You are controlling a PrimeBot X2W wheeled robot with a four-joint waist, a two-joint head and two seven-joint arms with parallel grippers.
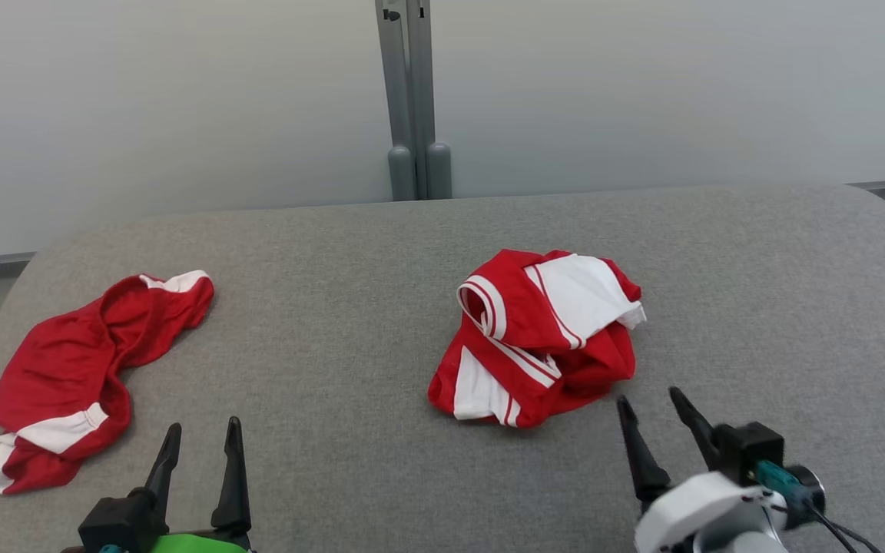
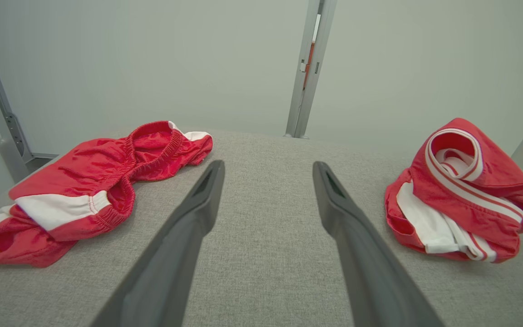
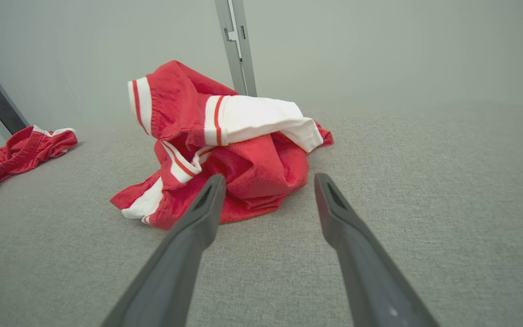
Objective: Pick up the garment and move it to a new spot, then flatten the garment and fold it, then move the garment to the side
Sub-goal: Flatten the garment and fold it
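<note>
The crumpled red-and-white garment (image 1: 538, 338) lies bunched near the middle of the grey worktop (image 1: 350, 253), not yet lifted, so I judge the whole task remains: moving, flattening, folding, setting aside. The right gripper (image 1: 648, 395) hovers just beside it, spread and empty. The left gripper (image 1: 204, 423), also spread, sits near a second red garment (image 1: 66, 376).

Pale wall (image 1: 181, 115), grey post (image 1: 412, 100)

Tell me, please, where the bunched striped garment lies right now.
In the head view the striped garment lies bunched right of centre on the grey surface, just beyond the fingertips of the open right gripper.
</note>
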